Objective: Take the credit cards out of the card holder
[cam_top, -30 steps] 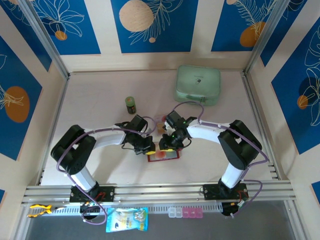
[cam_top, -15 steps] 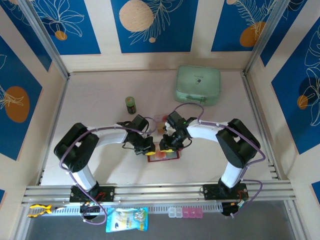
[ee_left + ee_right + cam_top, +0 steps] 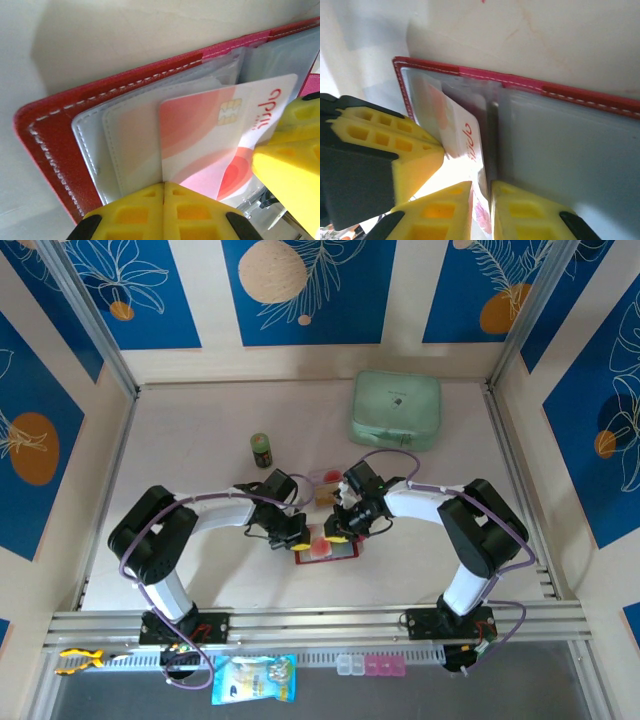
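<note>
The red card holder (image 3: 325, 551) lies open and flat on the worktop (image 3: 200, 440), with its clear sleeves (image 3: 127, 150) facing up (white stitches run round its edge). A pink-white card (image 3: 210, 135) with red marks sticks partway out of one sleeve, tilted. A tan-orange card (image 3: 322, 496) lies just behind the holder.

Pale tabletop (image 3: 200, 540) w/ alu rails (image 3: 320, 622), beige walls (image 3: 405, 300) w/ blue leaf-print panels (image 3: 350, 320).

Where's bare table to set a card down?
Free: far-left table beside the bottle; the gap between bottle and green case; the near strip in front of the wallet. Crowded: mid-table, around wallet and loose cards.
</note>
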Controlling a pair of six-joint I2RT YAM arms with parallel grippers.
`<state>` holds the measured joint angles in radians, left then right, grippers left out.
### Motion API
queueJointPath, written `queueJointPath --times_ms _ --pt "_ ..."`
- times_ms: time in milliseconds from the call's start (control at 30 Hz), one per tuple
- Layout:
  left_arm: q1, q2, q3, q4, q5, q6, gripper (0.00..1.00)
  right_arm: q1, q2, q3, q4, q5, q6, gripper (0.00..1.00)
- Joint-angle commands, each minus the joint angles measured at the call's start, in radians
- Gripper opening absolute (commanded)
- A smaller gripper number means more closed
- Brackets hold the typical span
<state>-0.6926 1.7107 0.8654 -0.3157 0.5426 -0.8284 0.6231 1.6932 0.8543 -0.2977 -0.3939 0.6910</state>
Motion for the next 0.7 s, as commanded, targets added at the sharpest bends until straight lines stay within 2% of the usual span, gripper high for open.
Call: queueJointPath --times_ms 0,333,667 --pt "-0.009 0.029 0.0 -0.066 -0.036 0.013 0.06 -0.003 -0.013 -0.01 0.02 -0.045 0.015 0.16" --pt "0.0 0.003 -0.012 -0.068 -0.054 0.013 0.06 -0.007 -0.024 -0.013 -0.014 -0.005 -0.009 0.09" --pt "0.013 -0.033 0.003 -0.121 -0.091 0.04 0.06 -0.047 -0.112 -0.031 -0.119 0.048 -0.068 0.08"
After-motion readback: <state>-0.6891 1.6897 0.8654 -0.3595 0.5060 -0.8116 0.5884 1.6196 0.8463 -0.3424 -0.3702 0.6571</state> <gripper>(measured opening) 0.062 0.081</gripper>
